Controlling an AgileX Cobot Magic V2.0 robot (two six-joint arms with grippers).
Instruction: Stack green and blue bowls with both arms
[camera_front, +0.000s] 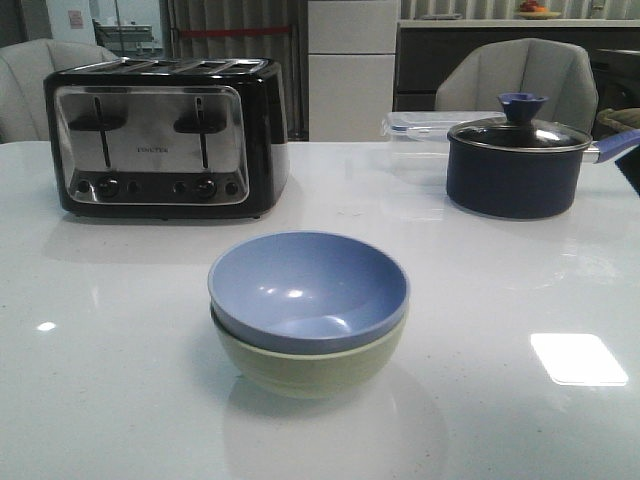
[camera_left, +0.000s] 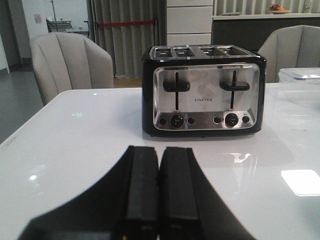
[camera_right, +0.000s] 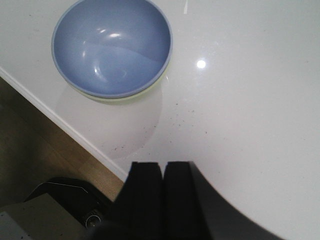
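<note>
Front view: the blue bowl sits nested inside the green bowl on the white table, with only a small black piece of an arm in this picture, at the right edge.

From where I stand the stack is near the table's front edge, about the middle; the black-and-chrome toaster stands at its 11 o'clock, well apart, and the dark navy lidded pot at its 2 o'clock, also well apart, with a clear plastic container just behind the pot. The left tool has its fingers pressed together with nothing between them, hanging over bare table and facing the toaster. The right tool is likewise pressed together and empty, held above the table's edge, clear of the stacked bowls, only a sliver of green showing under the blue rim there.
</note>
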